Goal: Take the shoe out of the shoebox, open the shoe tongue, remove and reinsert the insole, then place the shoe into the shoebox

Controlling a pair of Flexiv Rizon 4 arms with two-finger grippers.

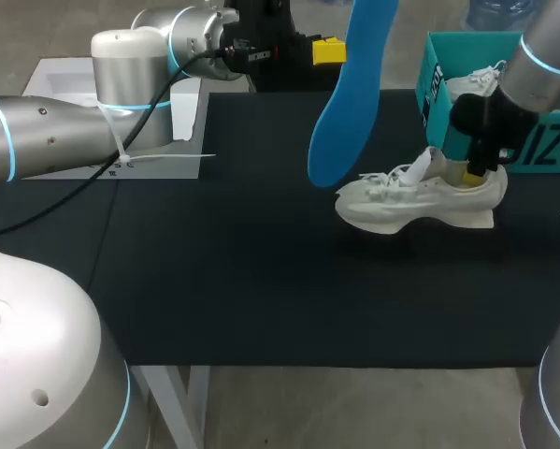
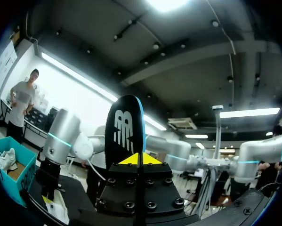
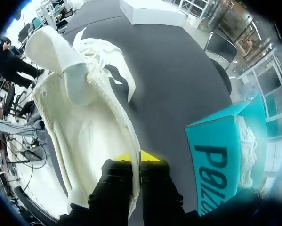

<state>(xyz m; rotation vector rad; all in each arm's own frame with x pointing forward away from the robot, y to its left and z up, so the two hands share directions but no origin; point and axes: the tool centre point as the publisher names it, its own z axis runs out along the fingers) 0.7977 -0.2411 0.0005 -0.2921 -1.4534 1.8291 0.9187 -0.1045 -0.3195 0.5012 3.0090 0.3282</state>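
A white shoe is held above the black table just in front of the teal shoebox. My right gripper is shut on the shoe's heel collar, one finger inside the shoe and one outside. The shoe's tongue is pulled forward and the inside is bare. My left gripper, high above the table's back, is shut on a blue insole that sticks upward to the left of the shoe. Seen from the left wrist, the insole rises straight ahead of the shut yellow tips.
A second white shoe lies inside the shoebox. A white box lid lies at the back left of the table. The black table stretches in front of the shoe.
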